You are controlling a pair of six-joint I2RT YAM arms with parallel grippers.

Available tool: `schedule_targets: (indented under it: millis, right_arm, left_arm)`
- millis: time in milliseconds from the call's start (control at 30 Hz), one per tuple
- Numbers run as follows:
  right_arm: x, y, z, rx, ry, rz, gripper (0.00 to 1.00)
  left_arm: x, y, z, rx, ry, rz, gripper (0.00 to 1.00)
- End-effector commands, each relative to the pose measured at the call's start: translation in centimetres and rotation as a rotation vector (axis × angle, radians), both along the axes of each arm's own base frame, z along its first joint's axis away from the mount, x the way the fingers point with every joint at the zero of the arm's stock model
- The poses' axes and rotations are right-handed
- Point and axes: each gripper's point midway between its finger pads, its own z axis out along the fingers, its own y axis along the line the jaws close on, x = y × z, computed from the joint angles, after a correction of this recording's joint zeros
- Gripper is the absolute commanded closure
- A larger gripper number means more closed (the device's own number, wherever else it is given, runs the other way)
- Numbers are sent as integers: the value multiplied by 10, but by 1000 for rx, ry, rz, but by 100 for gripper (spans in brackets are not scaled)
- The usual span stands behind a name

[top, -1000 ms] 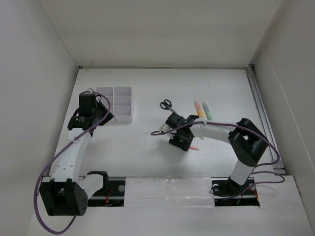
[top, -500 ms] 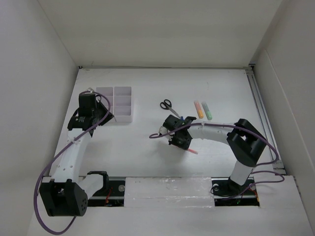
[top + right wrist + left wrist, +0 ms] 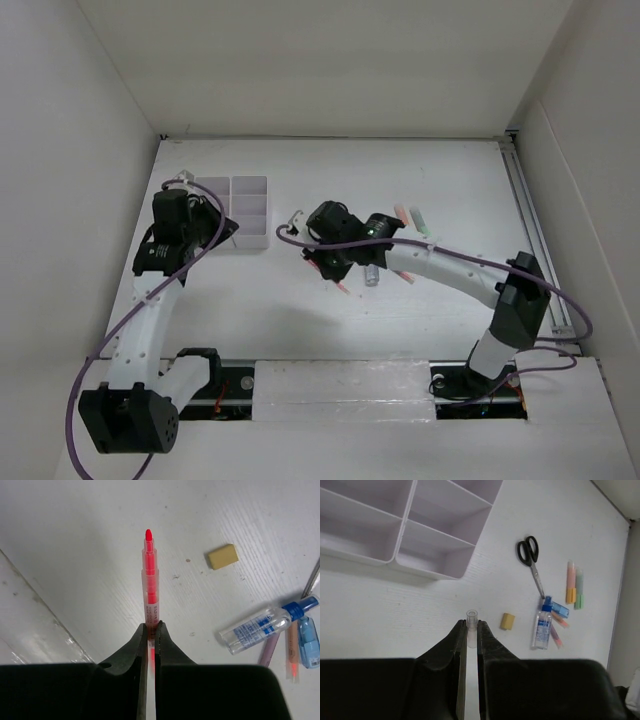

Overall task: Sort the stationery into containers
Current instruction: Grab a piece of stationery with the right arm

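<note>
Organizer [image 3: 442, 532] at table's far left. Left gripper [image 3: 471, 626] just beside its near edge, jaws narrow, pinching clear tube [image 3: 471, 615]. Right gripper [image 3: 150, 627] clamped on red pen [image 3: 149, 575] over table centre, between organizer and bottle [image 3: 262, 625]. Eraser [image 3: 222, 556] near bottle.

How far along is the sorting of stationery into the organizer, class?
Done: nothing; visible compartments of the white plastic organizer look empty. In hand: right gripper shut on a thin red pen, left gripper on a clear thin tube. Remaining: black-handled scissors, yellow eraser cube, blue-capped bottle and markers.
</note>
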Motion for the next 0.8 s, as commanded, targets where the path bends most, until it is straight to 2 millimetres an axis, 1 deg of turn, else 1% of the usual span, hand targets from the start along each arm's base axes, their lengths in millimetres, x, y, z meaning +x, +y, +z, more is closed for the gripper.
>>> schedule_targets:
  millis: [0, 33, 67, 100, 133, 167, 200, 233, 267, 300, 333, 367, 400, 433, 467, 500, 533, 567, 600, 633, 667, 700, 733, 767]
  right_arm:
    - [2, 9, 39, 154, -11, -114, 100]
    - [1, 12, 54, 218, -14, -151, 100]
    - [0, 14, 62, 258, -15, -157, 100]
    - [-1, 21, 73, 318, -18, -157, 100]
    - [-2, 20, 78, 349, -15, -176, 100]
    - [-8, 20, 96, 419, -3, -196, 100]
    - [-10, 27, 108, 489, 5, -197, 100]
    - [-16, 27, 108, 517, 37, -207, 100]
    - [-24, 29, 119, 580, 88, -239, 100]
    - [-28, 35, 127, 646, 133, -221, 100]
    - [-38, 37, 119, 657, 187, -202, 100]
    - [-47, 39, 125, 696, 230, -182, 100]
    - [-54, 42, 127, 728, 270, -163, 100]
    - [-65, 49, 141, 805, 302, -98, 100]
    - [-71, 48, 132, 820, 329, -88, 100]
    - [-77, 45, 145, 878, 345, -82, 100]
    - [-80, 48, 156, 936, 341, -51, 100]
    - [-82, 48, 150, 940, 359, -45, 100]
    - [-85, 47, 158, 961, 354, -23, 100]
    - [-85, 48, 161, 972, 348, -17, 100]
    - [-85, 48, 171, 1013, 323, 4, 100]
    - [-87, 49, 167, 1021, 327, 21, 100]
    - [-88, 48, 174, 1050, 320, 29, 100]
    - [-88, 48, 177, 1061, 313, 35, 100]
  left_arm:
    - [9, -13, 46, -45, -169, -70, 100]
    - [8, -16, 54, -55, -199, -89, 100]
    - [11, -19, 73, -63, -265, -109, 100]
    - [11, -24, 82, -76, -291, -138, 100]
    - [11, -28, 95, -85, -328, -160, 100]
    - [9, -31, 107, -91, -368, -180, 100]
    - [8, -40, 119, -110, -419, -236, 100]
    - [4, -45, 129, -122, -457, -276, 100]
    - [0, -51, 139, -141, -493, -309, 100]
    - [-4, -60, 149, -167, -545, -378, 100]
    - [-8, -67, 151, -192, -560, -420, 100]
    - [-11, -71, 147, -215, -559, -452, 100]
    - [-14, -75, 148, -232, -566, -478, 100]
    - [-22, -82, 152, -251, -590, -547, 100]
    - [-25, -86, 146, -268, -580, -573, 100]
    - [-26, -88, 142, -294, -563, -590, 100]
    - [-32, -94, 142, -313, -573, -650, 100]
    - [-37, -97, 136, -339, -560, -681, 100]
    - [-38, -100, 133, -361, -550, -705, 100]
    - [-42, -102, 138, -385, -569, -728, 100]
    - [-45, -104, 134, -403, -553, -756, 100]
    - [-47, -105, 133, -413, -549, -764, 100]
    - [-50, -106, 129, -424, -539, -776, 100]
    - [-52, -108, 132, -427, -565, -807, 100]
